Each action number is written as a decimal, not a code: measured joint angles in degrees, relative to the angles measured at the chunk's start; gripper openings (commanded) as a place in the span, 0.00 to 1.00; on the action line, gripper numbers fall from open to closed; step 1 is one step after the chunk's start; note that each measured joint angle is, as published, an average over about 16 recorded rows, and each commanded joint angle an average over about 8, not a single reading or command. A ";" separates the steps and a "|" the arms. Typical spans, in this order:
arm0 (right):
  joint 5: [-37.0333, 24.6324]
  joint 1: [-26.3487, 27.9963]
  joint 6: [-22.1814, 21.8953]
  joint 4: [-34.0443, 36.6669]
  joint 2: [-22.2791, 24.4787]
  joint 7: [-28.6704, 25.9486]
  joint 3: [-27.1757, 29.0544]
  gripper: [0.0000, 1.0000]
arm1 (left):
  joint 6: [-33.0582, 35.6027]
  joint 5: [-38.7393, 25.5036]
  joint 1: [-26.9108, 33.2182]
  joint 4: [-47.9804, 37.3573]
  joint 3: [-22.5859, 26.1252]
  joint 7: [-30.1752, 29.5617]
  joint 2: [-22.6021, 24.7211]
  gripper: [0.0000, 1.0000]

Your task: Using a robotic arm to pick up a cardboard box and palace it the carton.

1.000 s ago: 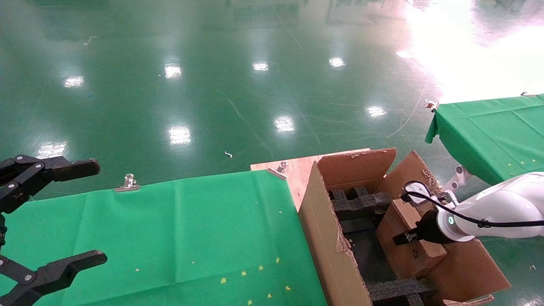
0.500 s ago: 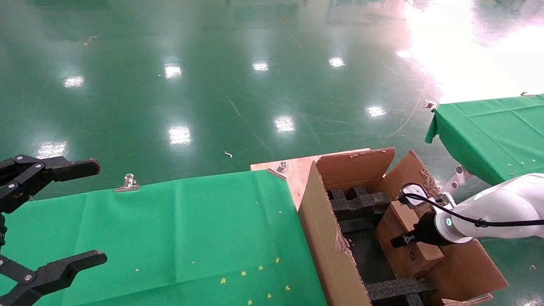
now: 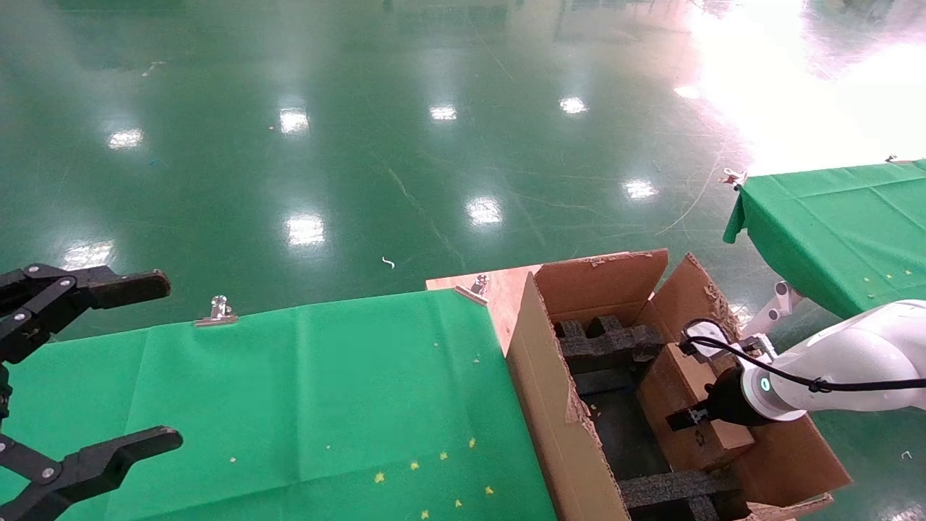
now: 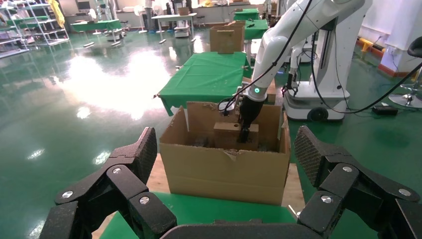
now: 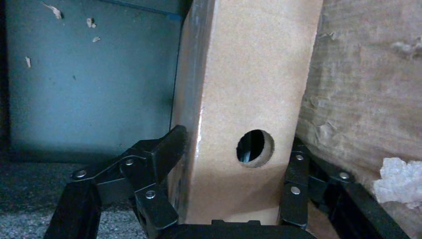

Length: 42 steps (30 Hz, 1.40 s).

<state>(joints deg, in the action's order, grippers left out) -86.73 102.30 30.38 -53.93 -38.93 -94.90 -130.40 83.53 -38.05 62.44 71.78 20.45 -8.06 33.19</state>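
Observation:
The slim brown cardboard box [image 3: 676, 387] stands on edge inside the large ragged-flap carton [image 3: 550, 394], close to its right wall. My right gripper [image 3: 696, 417], on the white-sleeved arm [image 3: 854, 362], is opening around the box. In the right wrist view the right gripper [image 5: 239, 144] has both black fingers at the broad faces of the cardboard box [image 5: 249, 74], beside its round hole. Black foam blocks [image 3: 608, 340] line the carton floor. From the left wrist, the box [image 4: 230, 134] shows above the carton's wall [image 4: 224, 172]. My left gripper [image 3: 145, 365] is parked open at the far left.
A green-clothed table [image 3: 289, 391] lies left of the carton, held by metal clips [image 3: 217, 311]. A wooden board [image 3: 503, 289] borders the carton. The carton's right flap [image 3: 788, 449] hangs outward. Another green table [image 3: 839, 224] stands far right, with glossy green floor beyond.
My right gripper has opened a little around the box in the carton. The carton's flaps shifted slightly. The left arm has not moved.

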 measured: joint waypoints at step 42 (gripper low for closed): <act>6.53 20.40 -6.60 -22.05 11.75 2.75 11.06 1.00 | -0.01 0.01 0.00 -0.01 0.01 0.01 -0.01 1.00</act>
<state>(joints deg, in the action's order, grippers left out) -80.20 122.70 23.78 -75.97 -27.19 -92.15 -119.34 83.52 -38.04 62.44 71.77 20.46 -8.05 33.18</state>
